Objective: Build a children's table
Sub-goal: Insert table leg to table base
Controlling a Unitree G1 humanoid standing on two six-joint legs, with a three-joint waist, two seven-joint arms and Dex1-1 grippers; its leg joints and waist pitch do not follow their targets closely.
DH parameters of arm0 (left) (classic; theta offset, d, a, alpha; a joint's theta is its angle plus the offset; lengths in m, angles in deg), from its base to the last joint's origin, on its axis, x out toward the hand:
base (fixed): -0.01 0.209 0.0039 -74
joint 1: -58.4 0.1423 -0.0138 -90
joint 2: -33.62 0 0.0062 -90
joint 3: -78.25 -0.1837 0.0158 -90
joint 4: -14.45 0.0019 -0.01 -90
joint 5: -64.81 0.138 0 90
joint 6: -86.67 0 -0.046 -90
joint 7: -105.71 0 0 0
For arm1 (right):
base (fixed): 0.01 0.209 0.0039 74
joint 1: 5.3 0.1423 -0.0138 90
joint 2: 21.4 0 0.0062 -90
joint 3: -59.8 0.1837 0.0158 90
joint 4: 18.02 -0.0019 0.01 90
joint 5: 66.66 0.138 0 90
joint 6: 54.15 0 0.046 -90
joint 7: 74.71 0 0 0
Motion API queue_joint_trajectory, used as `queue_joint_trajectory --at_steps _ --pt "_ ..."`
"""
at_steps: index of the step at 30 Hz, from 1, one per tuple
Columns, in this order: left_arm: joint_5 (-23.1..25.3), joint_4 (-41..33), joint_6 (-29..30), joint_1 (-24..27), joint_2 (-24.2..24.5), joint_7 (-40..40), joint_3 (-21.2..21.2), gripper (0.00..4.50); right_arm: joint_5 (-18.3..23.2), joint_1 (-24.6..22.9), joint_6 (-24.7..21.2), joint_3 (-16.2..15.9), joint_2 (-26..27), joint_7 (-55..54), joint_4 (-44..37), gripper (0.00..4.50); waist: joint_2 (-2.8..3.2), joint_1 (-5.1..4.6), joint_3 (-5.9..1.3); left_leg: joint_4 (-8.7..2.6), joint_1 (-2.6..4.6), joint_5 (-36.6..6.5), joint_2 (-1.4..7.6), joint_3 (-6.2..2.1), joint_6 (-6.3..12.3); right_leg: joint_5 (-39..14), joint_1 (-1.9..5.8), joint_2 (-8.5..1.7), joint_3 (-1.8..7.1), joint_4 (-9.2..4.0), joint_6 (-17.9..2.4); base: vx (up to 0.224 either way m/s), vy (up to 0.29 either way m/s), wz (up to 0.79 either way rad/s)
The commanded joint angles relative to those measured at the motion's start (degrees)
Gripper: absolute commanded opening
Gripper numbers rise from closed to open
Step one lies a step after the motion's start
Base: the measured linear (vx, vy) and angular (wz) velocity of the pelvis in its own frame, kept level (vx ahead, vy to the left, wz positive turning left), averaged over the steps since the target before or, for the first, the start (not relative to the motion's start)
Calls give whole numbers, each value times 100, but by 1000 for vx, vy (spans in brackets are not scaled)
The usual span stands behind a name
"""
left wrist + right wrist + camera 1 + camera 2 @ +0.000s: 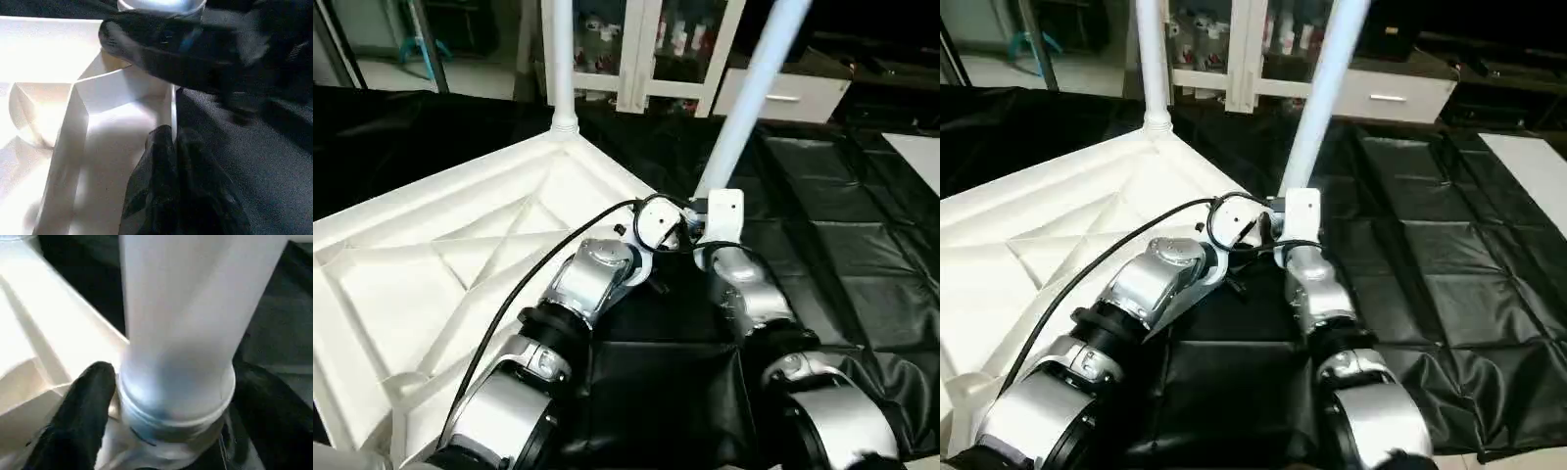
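White plastic table top (431,284) lies upside down on the black-draped bench (842,245), ribbed underside up. One leg (560,59) stands upright in the far corner socket. A second leg (749,98) leans at the near right corner, its lower end at that corner's socket (115,88).

Right gripper (161,431) is clamped on the second leg just above its collar, one black finger (80,411) visible against the tube. Left gripper (171,196) rests at the rim of the top beside the same corner; whether it is apart or together cannot be told.

Judged status: second leg being seated, not yet confirmed home.

Risks:
- The leg is tilted against the socket axis; pressing down at this angle could jam or cross the collar.
- The top could slide on the smooth drape if the left gripper does not brace it.
- The low grip leaves a long free length above, so the leg could swing or slip.
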Motion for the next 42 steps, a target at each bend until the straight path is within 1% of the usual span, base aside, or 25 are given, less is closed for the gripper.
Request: queue_joint_trajectory --at_steps 1,4,6,7,10,11,13,14,15,16,17,19,20,21,22,24,25,29,31,33,35,37,40,41,42 --pt "-93 -345 -269 -235 27 -111 70 0 2 -109 -172 -42 -92 181 -280 425 -22 39 -415 -315 117 61 610 -267 700 621 353 -624 410 -238 -1536 0 0 0" --pt "-89 -336 -268 -232 48 -154 58 0 12 -475 -409 -126 -302 423 -989 446 11 42 -404 -317 130 -68 623 -270 641 311 331 -619 408 -263 -1547 0 0 0" --pt "-89 -335 -268 -232 49 -155 57 0 15 -485 -416 -127 -308 432 -1009 446 6 38 -402 -319 124 -113 627 -276 587 236 325 -614 407 -261 -1552 0 0 0" --pt "-94 -330 -265 -228 60 -181 40 0 68 -692 -570 -154 -415 623 -1452 446 6 42 -394 -322 125 -144 626 -277 578 199 326 -608 407 -273 -1542 0 0 0" --pt "-98 -332 -262 -223 65 -196 27 0 96 -788 -648 -168 -461 717 -1663 446 -2 60 -397 -323 117 -192 629 -288 552 147 338 -621 410 -273 -1495 0 0 0" --pt "-105 -336 -258 -211 79 -230 6 0 157 -945 -792 -205 -542 904 -2007 446 -5 68 -388 -316 120 -239 620 -276 529 91 328 -619 415 -291 -1487 0 0 0" --pt "-114 -342 -252 -189 103 -292 -22 0 269 -1163 -994 -288 -671 1239 -2464 446 -2 82 -391 -313 106 -199 622 -289 568 198 344 -614 416 -268 -1473 0 0 0" --pt "-113 -356 -252 -165 127 -337 -40 0 393 -1320 -1155 -394 -803 1589 -2776 446 22 108 -394 -309 125 -197 627 -286 575 206 337 -622 415 -279 -1464 0 0 0" --pt "-113 -356 -252 -165 127 -337 -40 0 393 -1320 -1155 -394 -803 1589 -2776 446 -1 117 -399 -294 116 -170 626 -287 624 283 353 -622 415 -266 -1462 0 0 0" --pt "-114 -386 -234 -138 151 -391 -64 0 482 -1426 -1223 -458 -916 1829 -2962 446 22 108 -399 -303 99 -158 628 -299 622 262 345 -628 411 -262 -1488 0 0 0" --pt "-115 -408 -221 -117 169 -432 -82 0 549 -1506 -1274 -506 -1001 2010 -3102 446 13 118 -398 -295 111 -205 622 -290 636 233 351 -621 405 -279 -1490 0 0 0" --pt "-107 -621 -174 70 329 -764 -243 0 767 -1861 -1396 -626 -1588 2885 -3595 446 35 145 -388 -287 106 -279 642 -299 627 185 353 -630 413 -277 -1486 0 0 0" --pt "-111 -697 -172 137 387 -888 -298 0 790 -1938 -1380 -612 -1765 3087 -3675 446 26 162 -382 -293 93 -323 649 -306 627 153 375 -634 409 -285 -1464 0 0 0" --pt "-114 -747 -171 181 425 -970 -335 0 806 -1988 -1370 -603 -1882 3220 -3728 446 27 191 -378 -294 102 -366 667 -305 596 97 370 -639 414 -284 -1450 0 0 0" --pt "-116 -962 -184 367 603 -1289 -496 0 868 -2130 -1323 -488 -2285 3682 -3846 446 37 204 -373 -290 111 -405 645 -293 548 -10 345 -622 411 -302 -1460 0 0 0" --pt "-113 -1059 -253 447 692 -1449 -581 0 918 -2173 -1296 -438 -2424 3881 -3872 446 37 230 -345 -312 100 -681 657 -300 442 -426 347 -646 425 -350 -1397 0 0 0" --pt "-120 -1189 -259 546 801 -1643 -672 0 962 -2225 -1297 -374 -2581 4084 -3915 446 58 234 -343 -321 119 -741 657 -299 404 -557 332 -640 423 -366 -1377 0 0 0" --pt "-217 -1804 -514 1030 1348 -2481 -1024 0 1265 -2417 -1502 -275 -3271 5084 -4066 446 76 253 -342 -334 120 -843 673 -319 325 -756 353 -641 421 -374 -1327 0 0 0" --pt "-223 -1904 -460 1080 1429 -2552 -1074 0 1336 -2449 -1523 -282 -3347 5208 -4123 446 92 266 -339 -331 149 -827 674 -303 332 -704 315 -624 423 -373 -1344 0 0 0" --pt "-286 -2349 -338 1298 1764 -2945 -1257 0 1642 -2510 -1627 -274 -3582 5723 -4220 446 90 268 -331 -348 139 -1010 681 -320 267 -953 331 -643 418 -394 -1325 0 0 0" --pt "-325 -2519 -319 1377 1891 -3149 -1328 0 1698 -2499 -1659 -262 -3629 5891 -4207 446 91 279 -336 -349 142 -1007 689 -325 226 -1005 328 -646 415 -388 -1308 0 0 0" --pt "-426 -2958 -369 1580 2222 -3681 -1537 0 1669 -2422 -1548 -306 -3751 6236 -4097 446 101 277 -342 -348 149 -937 687 -324 199 -889 318 -630 410 -363 -1350 0 0 0" --pt "-476 -3149 -353 1663 2358 -3909 -1625 0 1616 -2377 -1515 -367 -3796 6334 -4048 446 106 278 -344 -344 169 -890 676 -303 175 -801 299 -616 411 -354 -1385 0 0 0" --pt "-509 -3269 -253 1697 2441 -4024 -1687 0 1601 -2358 -1531 -424 -3827 6425 -4048 446 83 290 -343 -340 162 -861 669 -302 175 -793 310 -623 409 -336 -1425 0 0 0" --pt "-509 -3269 -253 1697 2441 -4024 -1687 0 1601 -2358 -1531 -424 -3827 6425 -4048 446 88 292 -338 -343 160 -847 668 -301 177 -813 311 -622 408 -343 -1415 0 0 0"
